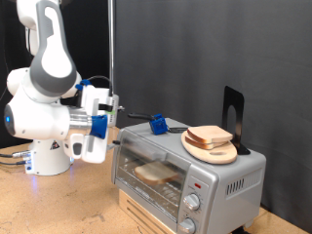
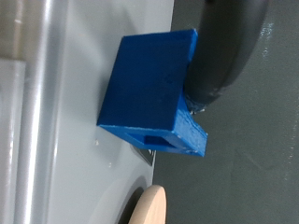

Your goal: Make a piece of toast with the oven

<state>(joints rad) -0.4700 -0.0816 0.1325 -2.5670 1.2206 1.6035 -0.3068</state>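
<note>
The silver-grey oven (image 1: pixel 200 180) stands at the exterior view's lower right, its glass door looking closed. A single slice of toast (image 1: pixel 156 174) lies on the rack inside, seen through the glass. My gripper (image 1: pixel 107 119) hovers at the oven's upper corner on the exterior view's left, level with the oven top and holding nothing that I can see. In the wrist view the fingers do not show. That view shows the oven's grey top (image 2: pixel 56 159) close up.
A blue block (image 1: pixel 156 124) with a black handle sits on the oven top; it also shows in the wrist view (image 2: pixel 154 89). A round wooden board (image 1: pixel 211 151) with a pile of bread slices (image 1: pixel 209 136) lies on the oven top, before a black stand (image 1: pixel 232 112). The board's edge (image 2: pixel 149 205) shows in the wrist view.
</note>
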